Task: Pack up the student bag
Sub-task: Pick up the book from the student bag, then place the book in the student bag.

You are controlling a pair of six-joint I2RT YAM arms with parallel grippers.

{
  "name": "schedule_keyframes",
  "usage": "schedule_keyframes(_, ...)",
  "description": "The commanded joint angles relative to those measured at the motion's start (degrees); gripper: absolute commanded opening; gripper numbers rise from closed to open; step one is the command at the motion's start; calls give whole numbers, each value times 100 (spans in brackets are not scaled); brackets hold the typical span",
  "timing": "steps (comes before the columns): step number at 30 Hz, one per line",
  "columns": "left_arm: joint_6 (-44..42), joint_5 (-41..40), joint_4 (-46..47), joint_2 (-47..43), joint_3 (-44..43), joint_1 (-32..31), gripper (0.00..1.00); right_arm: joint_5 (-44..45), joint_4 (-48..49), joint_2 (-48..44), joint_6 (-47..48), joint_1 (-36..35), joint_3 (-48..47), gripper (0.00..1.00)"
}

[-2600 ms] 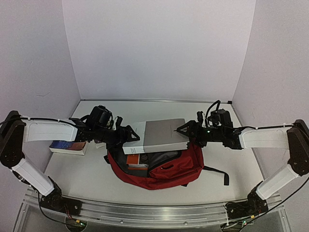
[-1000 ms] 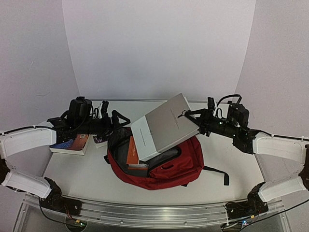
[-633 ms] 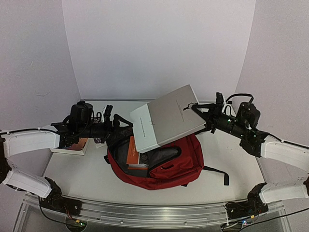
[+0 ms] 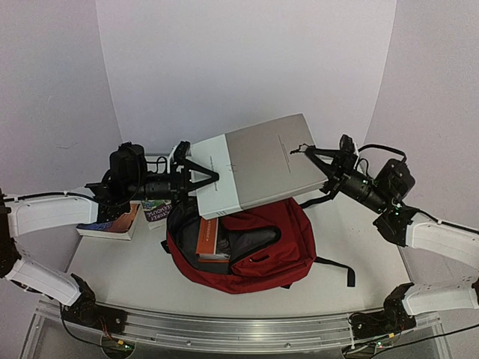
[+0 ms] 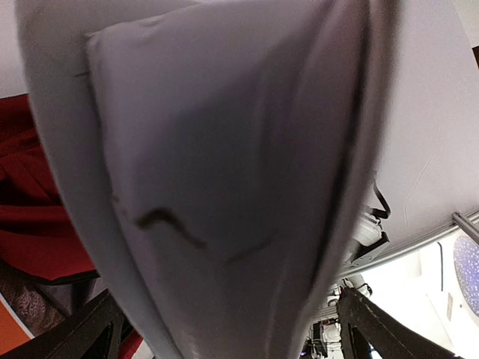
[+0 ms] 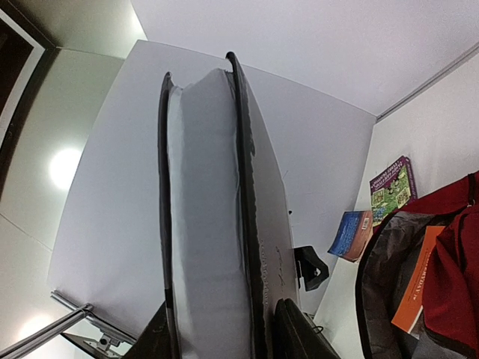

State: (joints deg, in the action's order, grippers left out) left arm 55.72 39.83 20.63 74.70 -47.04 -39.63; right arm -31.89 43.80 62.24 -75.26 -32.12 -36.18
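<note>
Top external: the student bag [image 4: 277,250] lies open nearest my bases, an orange book [image 4: 206,238] inside. Above it my right gripper [image 4: 314,170] pinches the grey hardback [image 4: 262,168] by its edge, and my left gripper [image 4: 196,173] is spread wide at the spine. The next move, I judge, is tipping it down into the bag's mouth.

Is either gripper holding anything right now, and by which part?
The right gripper clamps the grey book across its thickness at the page edge. The left gripper stands open at the opposite end, not gripping.

A big grey book [image 4: 262,168] hung tilted above the desk [image 4: 120,262]; at nine o'clock lay a blue book [image 4: 105,229] beside a green book [image 4: 155,212].
</note>
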Motion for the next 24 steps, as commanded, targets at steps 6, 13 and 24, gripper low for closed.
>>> schedule_keyframes(6, 385, -199, 1131, -270, -6, -27, 76, 275, 698, -151, -130, -6, 283, 38)
schedule_keyframes(13, 547, -189, 1372, -200, 47, -27, 54, 355, 702, -92, -130, -5, 426, 39)
schedule_keyframes(24, 612, -356, 1249, -285, 167, -30, 40, 565, 656, 62, 65, -5, 595, 60)
